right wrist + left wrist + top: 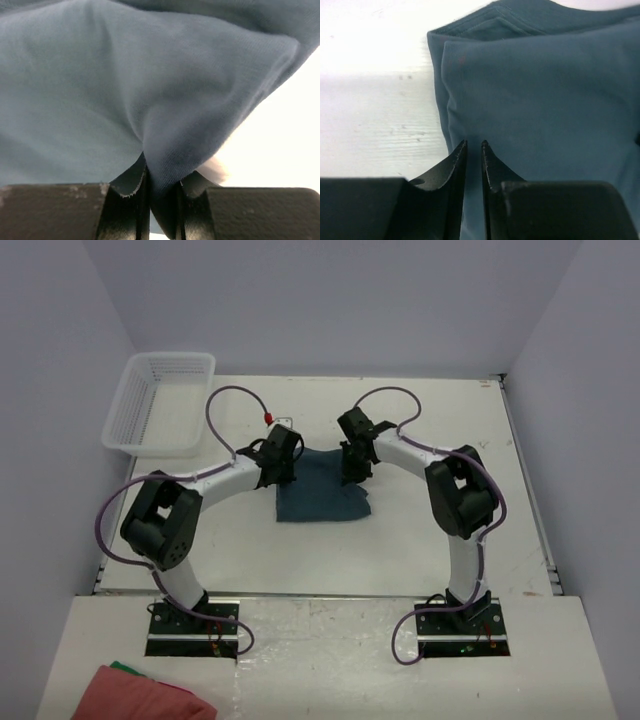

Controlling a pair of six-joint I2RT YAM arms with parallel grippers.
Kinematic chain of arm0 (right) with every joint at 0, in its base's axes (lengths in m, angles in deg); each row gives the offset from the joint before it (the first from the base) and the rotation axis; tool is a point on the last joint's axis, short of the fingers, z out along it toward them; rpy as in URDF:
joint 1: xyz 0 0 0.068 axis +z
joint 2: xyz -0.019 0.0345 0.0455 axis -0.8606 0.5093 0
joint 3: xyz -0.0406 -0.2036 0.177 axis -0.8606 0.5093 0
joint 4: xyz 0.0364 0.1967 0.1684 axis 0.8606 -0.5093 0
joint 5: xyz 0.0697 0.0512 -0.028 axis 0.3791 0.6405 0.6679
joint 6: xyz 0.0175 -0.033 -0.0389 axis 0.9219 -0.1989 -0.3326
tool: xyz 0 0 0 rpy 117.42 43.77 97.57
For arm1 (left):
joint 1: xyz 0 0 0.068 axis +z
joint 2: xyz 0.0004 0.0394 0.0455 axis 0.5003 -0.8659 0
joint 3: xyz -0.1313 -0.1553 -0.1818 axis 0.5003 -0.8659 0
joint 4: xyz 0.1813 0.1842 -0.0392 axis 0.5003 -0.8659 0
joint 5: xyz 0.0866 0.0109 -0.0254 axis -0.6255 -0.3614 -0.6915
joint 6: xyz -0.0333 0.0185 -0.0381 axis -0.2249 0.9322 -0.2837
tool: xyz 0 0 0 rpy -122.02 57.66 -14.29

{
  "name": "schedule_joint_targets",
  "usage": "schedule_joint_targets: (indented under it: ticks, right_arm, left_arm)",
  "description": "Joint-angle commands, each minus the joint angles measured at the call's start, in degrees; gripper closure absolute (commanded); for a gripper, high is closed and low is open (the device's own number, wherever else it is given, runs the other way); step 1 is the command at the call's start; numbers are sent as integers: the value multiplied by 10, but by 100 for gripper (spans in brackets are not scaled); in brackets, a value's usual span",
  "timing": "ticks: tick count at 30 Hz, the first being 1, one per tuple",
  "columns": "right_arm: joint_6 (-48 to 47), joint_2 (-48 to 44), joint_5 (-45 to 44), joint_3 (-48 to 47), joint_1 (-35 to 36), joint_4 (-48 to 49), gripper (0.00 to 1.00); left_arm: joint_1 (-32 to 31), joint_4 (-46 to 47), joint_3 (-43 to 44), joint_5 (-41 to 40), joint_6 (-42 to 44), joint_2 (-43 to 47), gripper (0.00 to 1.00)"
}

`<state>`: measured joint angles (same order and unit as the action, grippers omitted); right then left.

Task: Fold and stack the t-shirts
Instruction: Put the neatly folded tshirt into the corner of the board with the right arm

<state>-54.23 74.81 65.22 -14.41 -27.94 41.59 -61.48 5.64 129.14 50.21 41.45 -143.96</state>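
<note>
**Mid-bench, a shirt pinched at one side**

Between the arms, the folded t-shirt (pixel 322 498) lies on the bench (pixel 430 540), its long axis running left to right. I cannot tell where its neck points. The right pincer (pixel 161 172) is clamped on a bunched ridge, and the left pincer (pixel 474 146) is empty above the edge. Uneven lifting could drag the layers apart and spoil the fold.

A white mesh basket (pixel 150 444) is sitting at the far left corner of the white table (pixel 330 560). A pink-red cloth (pixel 140 698) with a green edge is lying crumpled on the near ledge (pixel 330 670), at its left end, well apart from the basket.
</note>
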Motion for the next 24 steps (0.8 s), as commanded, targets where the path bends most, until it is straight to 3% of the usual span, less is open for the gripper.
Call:
schedule_joint_targets:
  ticks: [1,11,24]
  right_arm:
    - [-72,-22,-115,-27,-3,-72,100]
    - [-171,33,-288,-148,-54,-148,100]
    - [-298,146,-345,-329,-197,-170,100]
  left_arm:
    - [-32,6,11,17,0,60,81]
    - [-100,-17,8,5,-22,133,76]
    - [-135,-7,-81,26,-44,198,74]
